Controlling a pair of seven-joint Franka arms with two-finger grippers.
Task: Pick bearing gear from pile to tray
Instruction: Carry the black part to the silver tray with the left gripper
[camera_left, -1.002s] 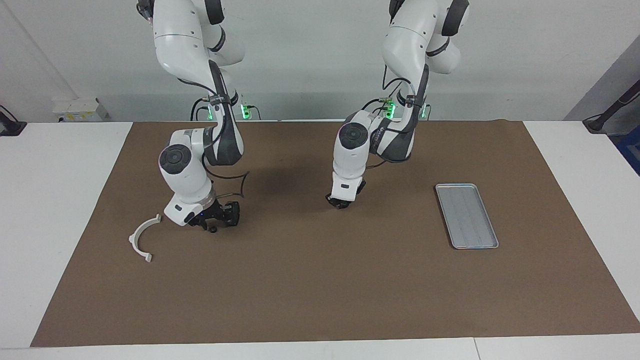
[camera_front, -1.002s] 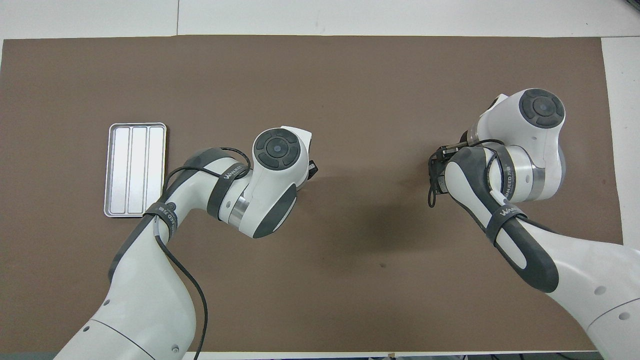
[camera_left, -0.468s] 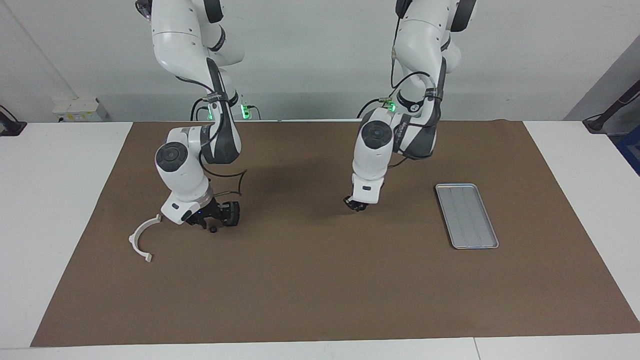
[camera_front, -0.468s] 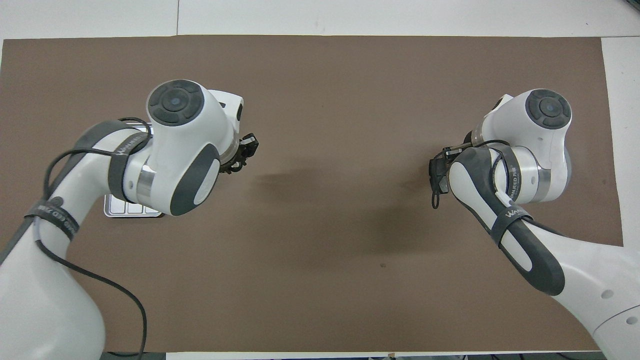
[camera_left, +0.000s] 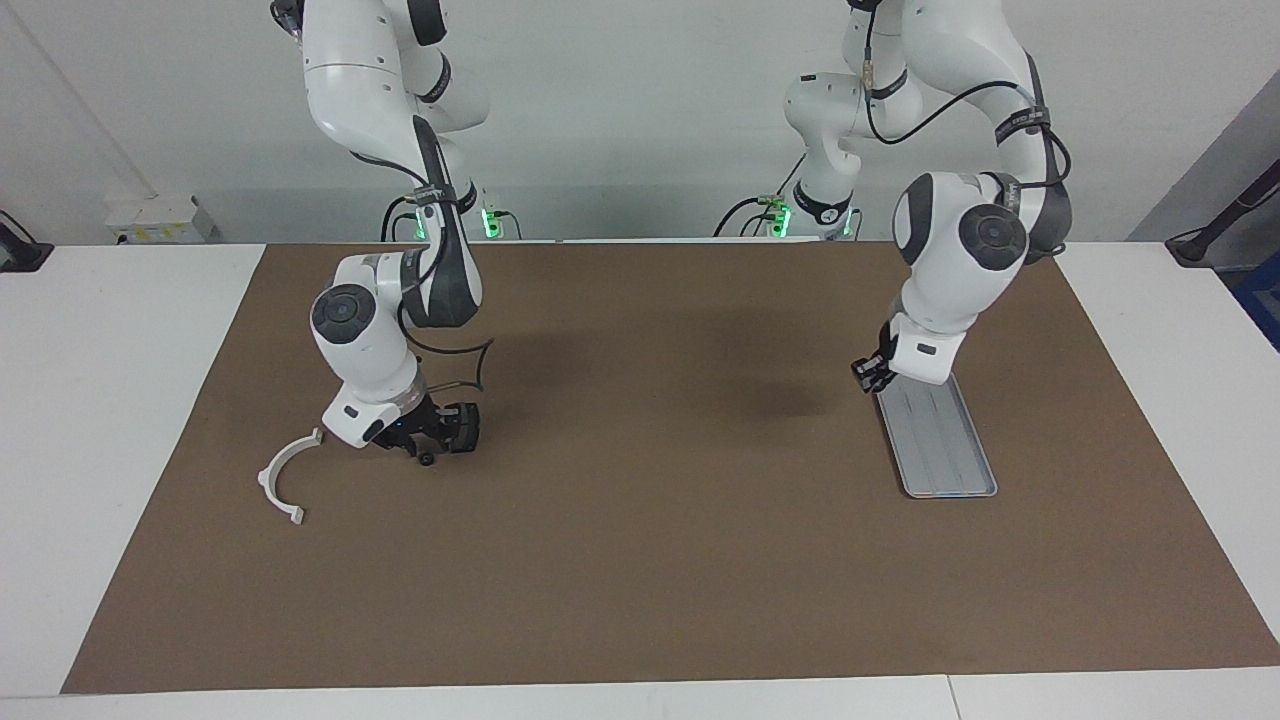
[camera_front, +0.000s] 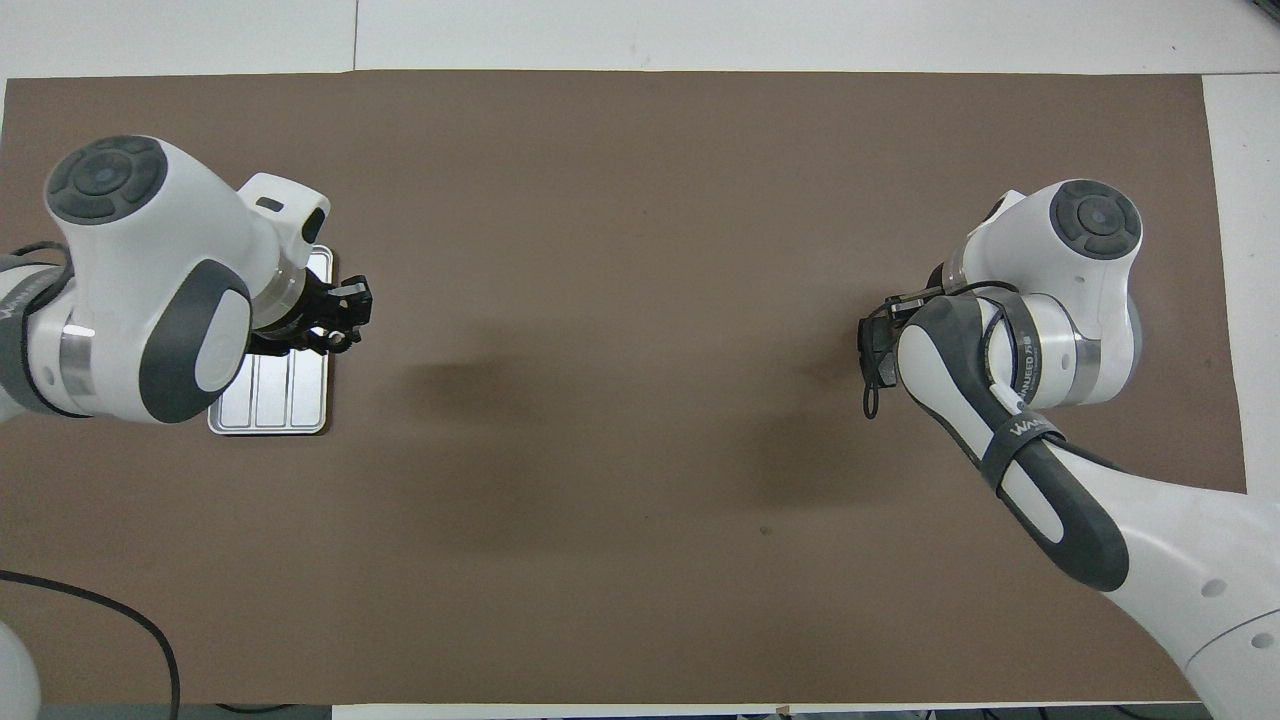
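What shows of the pile lies toward the right arm's end of the table: a white curved arc bracket (camera_left: 285, 478) and, beside it, a bearing gear (camera_left: 427, 459), a tiny black round piece. My right gripper (camera_left: 425, 442) hangs low right over that piece; in the overhead view its own wrist covers it. The light-grey tray (camera_left: 938, 440) (camera_front: 268, 405) lies toward the left arm's end. My left gripper (camera_left: 868, 372) (camera_front: 338, 315) hovers over the tray's rim nearest the robots, its fingertips apart. A small part is most likely held there.
A brown mat (camera_left: 640, 560) covers most of the white table (camera_left: 110, 400). A small grey box (camera_left: 160, 215) stands at the wall off the mat. The right arm's black cable (camera_left: 470, 365) loops just above its gripper.
The left arm has swung from over the middle of the mat to over the tray and risen. The right gripper has stayed low over the black round piece.
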